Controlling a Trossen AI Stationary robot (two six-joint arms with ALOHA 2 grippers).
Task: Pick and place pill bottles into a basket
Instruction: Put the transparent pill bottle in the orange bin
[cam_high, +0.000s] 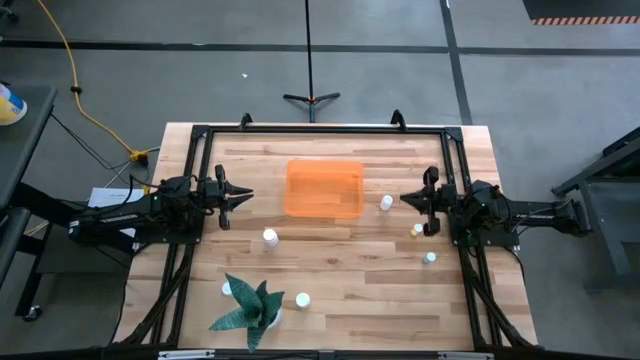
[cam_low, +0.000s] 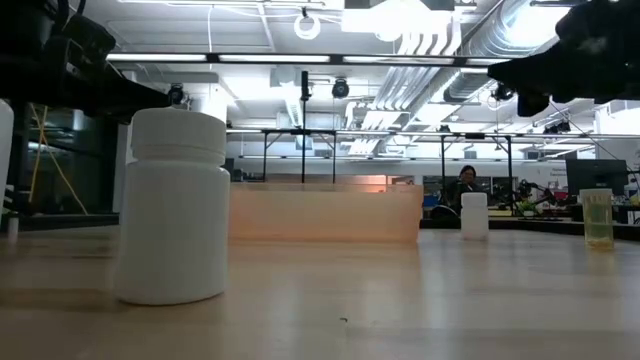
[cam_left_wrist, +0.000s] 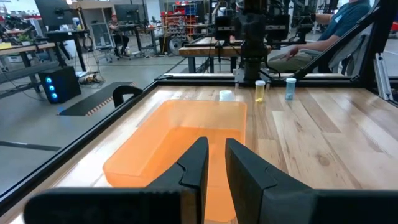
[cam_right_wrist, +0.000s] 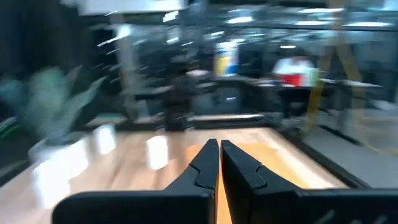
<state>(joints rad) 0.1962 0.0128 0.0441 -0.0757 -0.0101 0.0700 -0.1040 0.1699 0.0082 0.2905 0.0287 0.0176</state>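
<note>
We judge the right gripper (cam_high: 408, 199) nearest its target: an upright white pill bottle (cam_high: 386, 203) just inboard of its closed, empty fingers, beside the orange basket (cam_high: 324, 189). The left gripper (cam_high: 243, 196), nearly closed and empty, waits opposite.

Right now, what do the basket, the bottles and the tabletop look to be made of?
The basket: probably thin plastic, translucent orange, since light glows through its wall. The nearest pill bottle: opaque white plastic, apparently matte, with a ribbed cap. The tabletop: pale wood planks with visible grain and seams.
</note>
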